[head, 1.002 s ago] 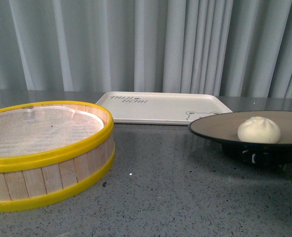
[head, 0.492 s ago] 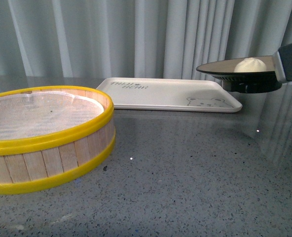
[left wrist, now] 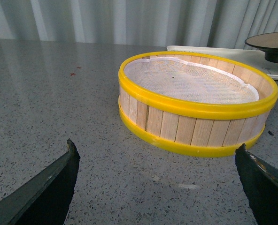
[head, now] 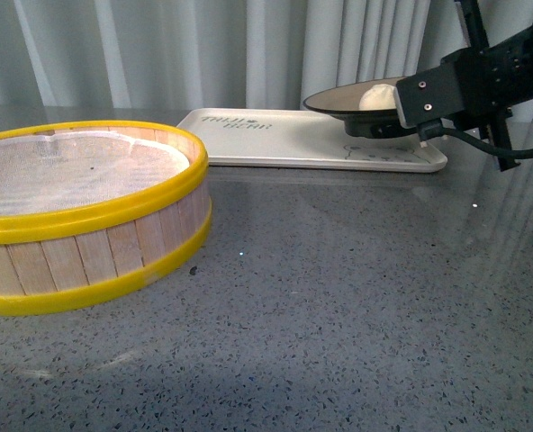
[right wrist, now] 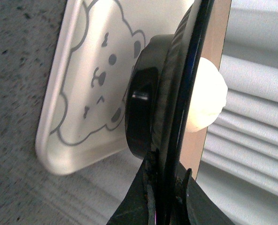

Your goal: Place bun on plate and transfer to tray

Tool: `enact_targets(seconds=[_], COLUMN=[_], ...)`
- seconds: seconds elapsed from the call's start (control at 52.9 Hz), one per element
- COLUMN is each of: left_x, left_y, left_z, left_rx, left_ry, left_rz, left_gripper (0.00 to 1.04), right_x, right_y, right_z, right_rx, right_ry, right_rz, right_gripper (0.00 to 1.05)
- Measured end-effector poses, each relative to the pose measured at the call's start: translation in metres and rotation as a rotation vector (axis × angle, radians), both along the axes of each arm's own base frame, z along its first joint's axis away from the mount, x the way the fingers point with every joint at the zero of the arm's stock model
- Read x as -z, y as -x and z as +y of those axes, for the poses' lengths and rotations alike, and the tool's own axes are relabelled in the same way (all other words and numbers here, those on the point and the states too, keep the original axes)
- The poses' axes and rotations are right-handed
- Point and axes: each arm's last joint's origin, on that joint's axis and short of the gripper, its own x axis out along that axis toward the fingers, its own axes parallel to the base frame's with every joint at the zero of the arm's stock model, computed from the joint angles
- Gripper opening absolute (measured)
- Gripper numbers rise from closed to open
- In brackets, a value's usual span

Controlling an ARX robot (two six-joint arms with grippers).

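While working outward from the near side toward the tray (head: 275, 139), met the left pincer (left wrist: 155, 149) first: fingers (left wrist: 45, 192) spread wide apart, gripping nothing, low over the bare speckled surface (head: 338, 315), well short of the tray. Passed next the yellow-rimmed wooden steamer basket (head: 77, 216), nearer than the tray and off toward its left end, holding only its white mesh liner, no bun inside.

Reached the tray itself at the back, flat on the surface before the grey curtain. Found the plate (head: 334, 97) over the tray's right end, above the bear drawing (right wrist: 101, 79), level and carried by its rim. Saw the bun (head: 377, 97) resting on the plate's inside, so likewise over the tray's right end. Could not tell whether the plate's black foot touched the tray or hung just above it.

Judged the first half finished: bun on plate. Judged the transfer nearly finished too, with the plate over the tray; left to do, by that reading, only setting the plate down squarely, letting go and drawing clear.

Found the right pincer (right wrist: 168, 180) clamped on the plate's rim at the edge turned away from the tray's left end, one finger on each face of the rim. Placed the bun just beside that grip, slightly inward on the plate, near the fingertips yet apart from them, touched by neither.
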Motion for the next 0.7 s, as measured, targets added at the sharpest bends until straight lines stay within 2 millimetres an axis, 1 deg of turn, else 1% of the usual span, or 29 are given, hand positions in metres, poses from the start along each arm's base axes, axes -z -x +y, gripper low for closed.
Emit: enact_targets(seconds=[0.057,0.246,0.435,0.7], left_x=[0.0,0.0,0.0,0.0], left_y=[0.0,0.0,0.0,0.0], left_z=[0.0,0.0,0.0,0.0], left_rx=[0.0,0.0,0.0,0.0], left_ry=[0.0,0.0,0.0,0.0], left_rz=[0.0,0.0,0.0,0.0], left_gripper=[0.98,0.98,0.98,0.98], right_x=[0.001,0.008,0.016,0.019], right_y=[-0.007,-0.02,-0.023,-0.023], right_z=[0.006,0.02,0.029,0.03], right_rx=[-0.008,-0.021,-0.019,-0.013], right_ry=[0.001,-0.001,-0.019,-0.053], right_rz=[-0.004,-0.005,0.016,0.018], right_gripper=[0.03,0.03,0.03,0.03])
